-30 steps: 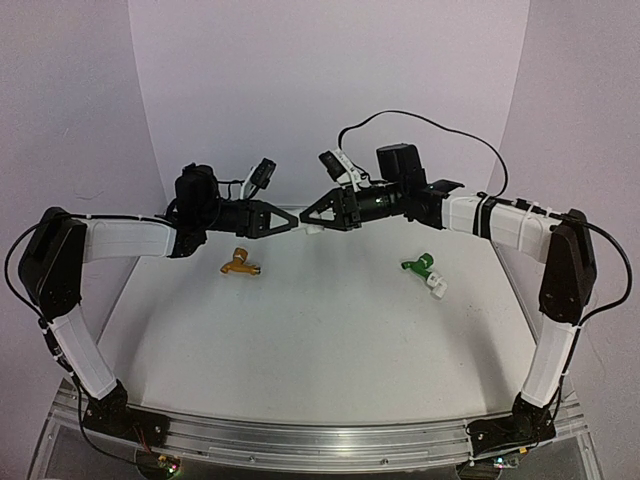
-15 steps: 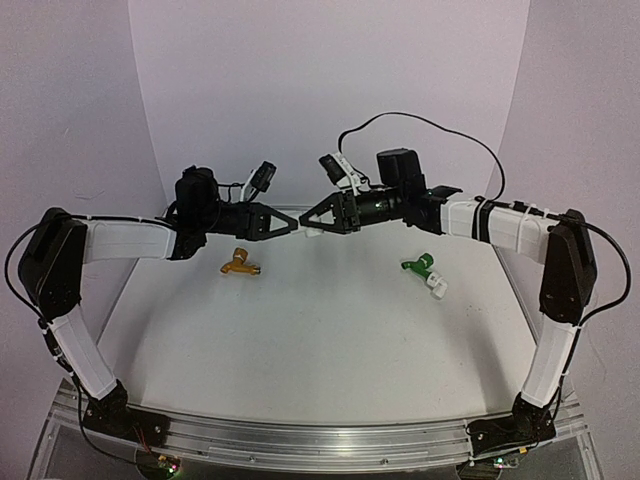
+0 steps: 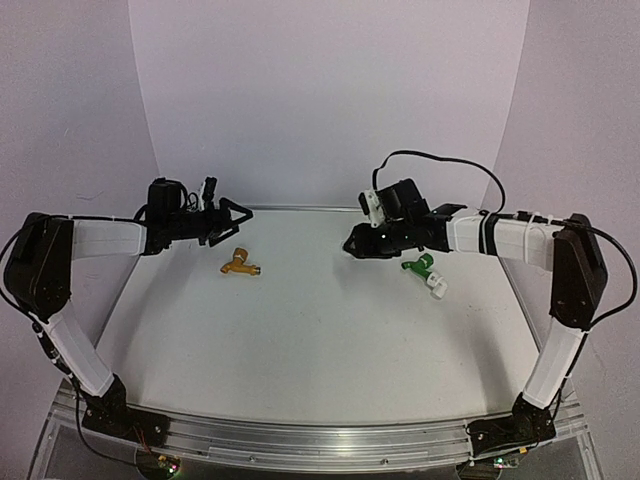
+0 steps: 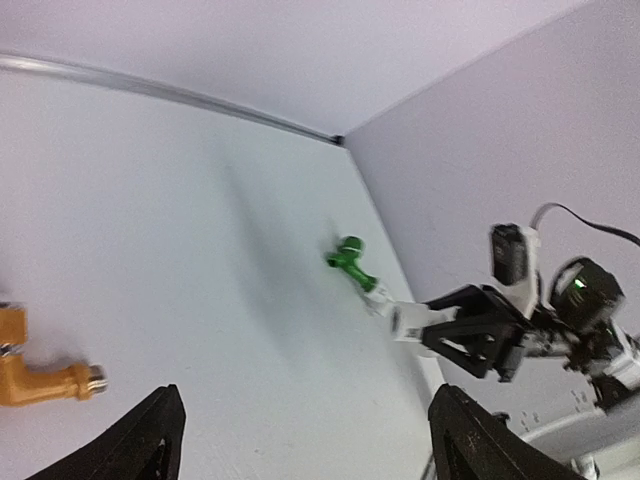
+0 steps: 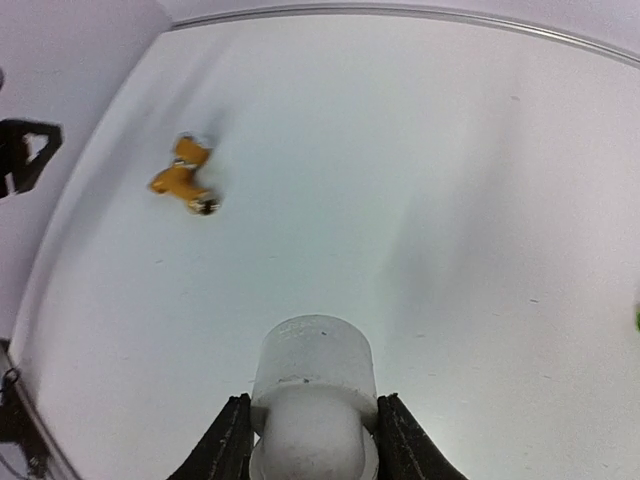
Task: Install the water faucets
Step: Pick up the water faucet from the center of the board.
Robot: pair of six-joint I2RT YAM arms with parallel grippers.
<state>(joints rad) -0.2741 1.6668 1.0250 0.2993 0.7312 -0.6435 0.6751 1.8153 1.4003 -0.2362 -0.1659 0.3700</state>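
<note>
The orange-yellow water faucet (image 3: pixel 240 264) lies on the white table left of centre, also showing in the wrist views (image 4: pixel 40 376) (image 5: pixel 183 178). The green water faucet (image 3: pixel 419 264) lies at the right with a white pipe fitting (image 3: pixel 438 287) on its end. My left gripper (image 3: pixel 237 212) hovers above and left of the orange faucet, its jaws open and empty (image 4: pixel 305 395). My right gripper (image 3: pixel 351 246) hangs left of the green faucet (image 4: pixel 350 261), shut on another white pipe fitting (image 5: pixel 312 380) that sticks out past its fingertips (image 5: pixel 312 402).
White walls close the table (image 3: pixel 300 340) at the back and both sides. A metal rail (image 3: pixel 320 440) with both arm bases runs along the near edge. The left gripper shows as a dark shape (image 5: pixel 25 155) at the left of the right wrist view.
The grippers had met tip to tip at the middle. The left one has opened and drawn back left. The right one has swung right and lower, still holding the white fitting.
</note>
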